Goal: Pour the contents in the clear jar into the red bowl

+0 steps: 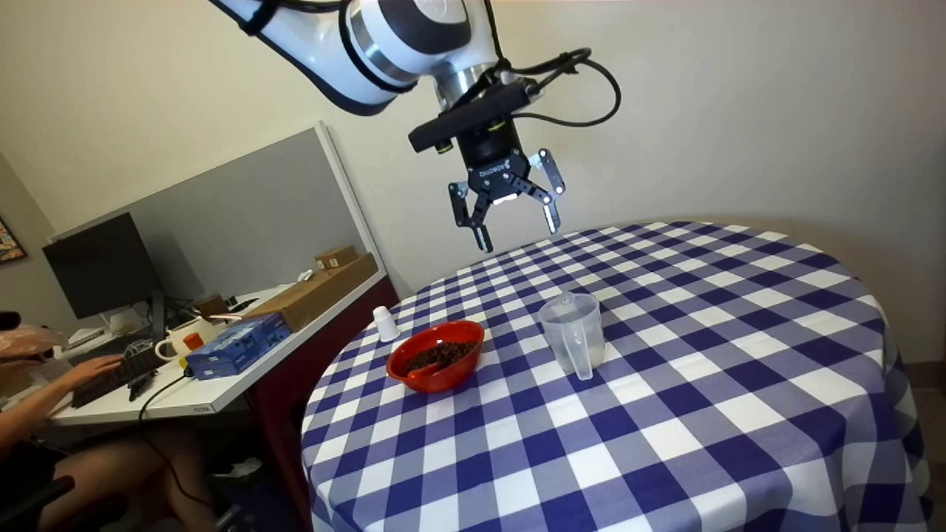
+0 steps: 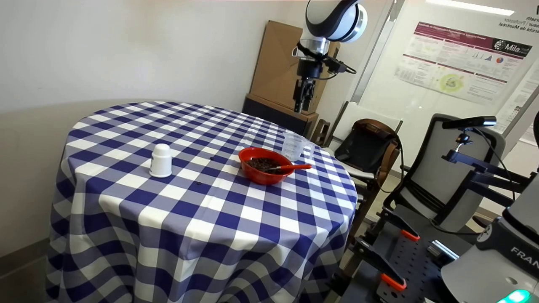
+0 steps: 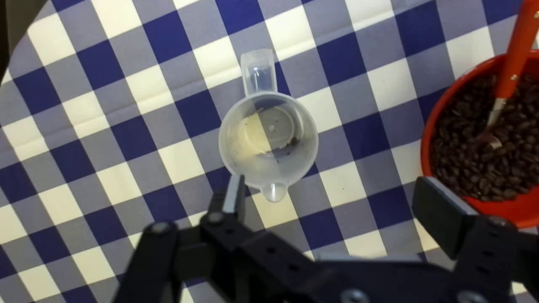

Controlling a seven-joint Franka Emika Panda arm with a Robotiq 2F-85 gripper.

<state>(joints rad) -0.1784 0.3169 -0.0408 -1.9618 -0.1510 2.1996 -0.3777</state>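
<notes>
Over the checked tablecloth (image 1: 510,458) the gripper (image 1: 519,239) hangs in the air, its jaws spread wide. Below it, well apart, sits the red bowl (image 1: 460,374); near that, also below the gripper, the clear jar (image 1: 559,336) stands upright. Dark beans (image 3: 497,164) lie in the bowl.

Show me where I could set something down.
Bare tablecloth stretches from the clear jar, on the side away from the red bowl, to the cloth's edge; another patch lies between the white container and the wall. Tighter: between jar and bowl, with the gripper above.
</notes>
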